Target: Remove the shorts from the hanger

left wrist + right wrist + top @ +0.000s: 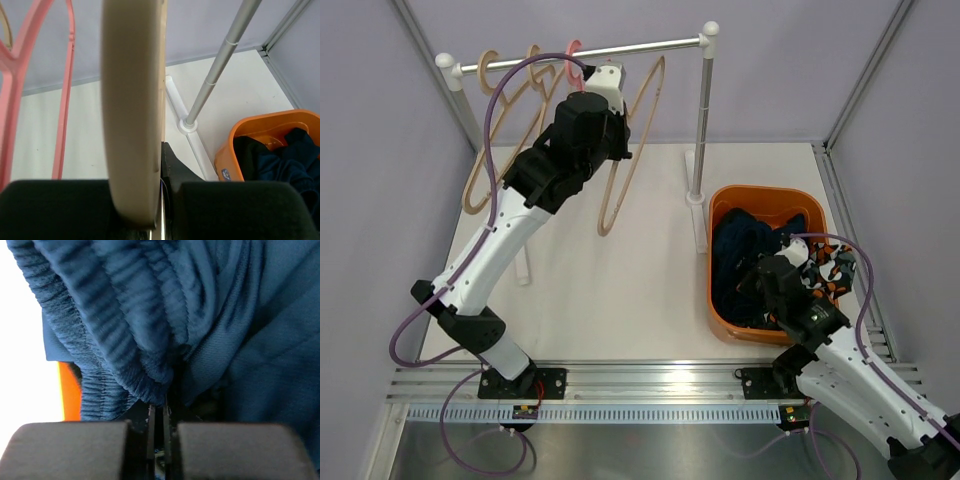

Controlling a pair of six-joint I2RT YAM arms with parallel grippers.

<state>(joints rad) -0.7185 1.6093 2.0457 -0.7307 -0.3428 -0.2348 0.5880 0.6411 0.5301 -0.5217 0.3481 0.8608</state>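
Note:
My left gripper (pixel 605 85) is up at the rail (pixel 640 46), shut on a bare pale wooden hanger (pixel 632 150). In the left wrist view the hanger (pixel 132 100) fills the gap between the jaws of the left gripper (pixel 150 220). Dark navy shorts (pixel 750 250) lie heaped in the orange basket (pixel 760 192), with patterned shorts (pixel 830 275) beside them. My right gripper (pixel 782 288) reaches down into the basket. It (pixel 159 412) is shut, and a ribbed fold of the navy shorts (pixel 200 315) touches its tips.
A pink hanger (pixel 573 50) and two more wooden hangers (pixel 495 130) hang on the rail left of my left gripper. The rack's right upright (pixel 703 120) and its white foot (pixel 698 215) stand just left of the basket. Grey walls close in the table.

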